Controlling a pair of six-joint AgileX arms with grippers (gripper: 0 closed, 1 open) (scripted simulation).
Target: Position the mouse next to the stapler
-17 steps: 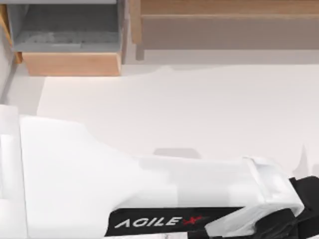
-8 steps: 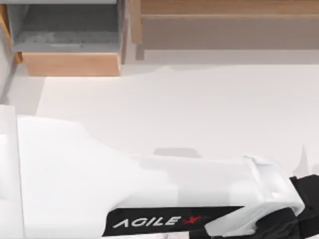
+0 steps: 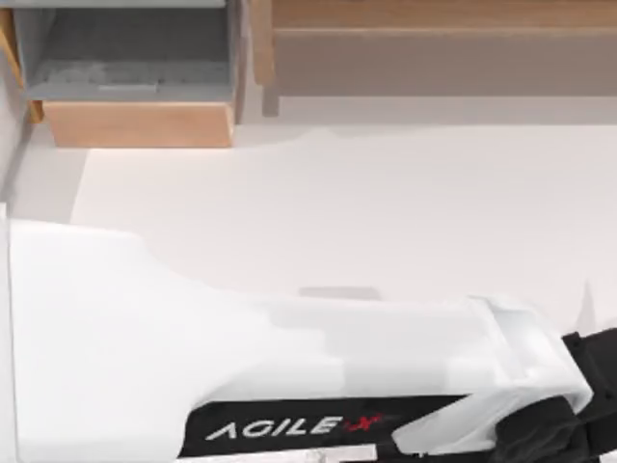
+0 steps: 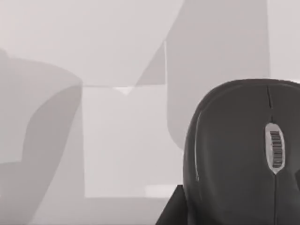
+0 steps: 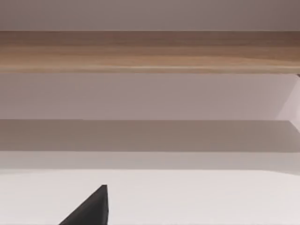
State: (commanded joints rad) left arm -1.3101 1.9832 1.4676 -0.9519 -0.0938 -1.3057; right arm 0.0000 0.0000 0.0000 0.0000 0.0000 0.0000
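1. Stretching across the lower part of the top view from left toward right, the left arm (image 3: 289,367) of the AgileX pair covers much of the white counter (image 3: 386,193), its dark wrist end at the view's lower right.
2. In the left wrist view the mouse (image 4: 239,154), dark grey with a scroll wheel (image 4: 275,150), is close to the camera.
3. A dark wedge (image 4: 171,208) at the frame's edge beside the mouse looks like part of the left hand, but whether its fingers are pinching the mouse cannot be told.
4. The relation that matters: the mouse is at the left hand, its long axis running along the line of the scroll wheel, roughly in line with the direction the wrist camera faces. The left arm is judged the nearer one; whether it already has the mouse in its grasp cannot be told.
5. The right wrist view looks along the counter toward a wooden shelf (image 5: 150,51); a dark tip (image 5: 91,208) at the frame's edge may belong to the right hand, whose finger state cannot be told. That arm seems idle.
6. A wooden box with a grey inside (image 3: 135,87) stands at the far left of the top view.
7. No stapler can be placed from these views, so which way the mouse must travel is unsettled.
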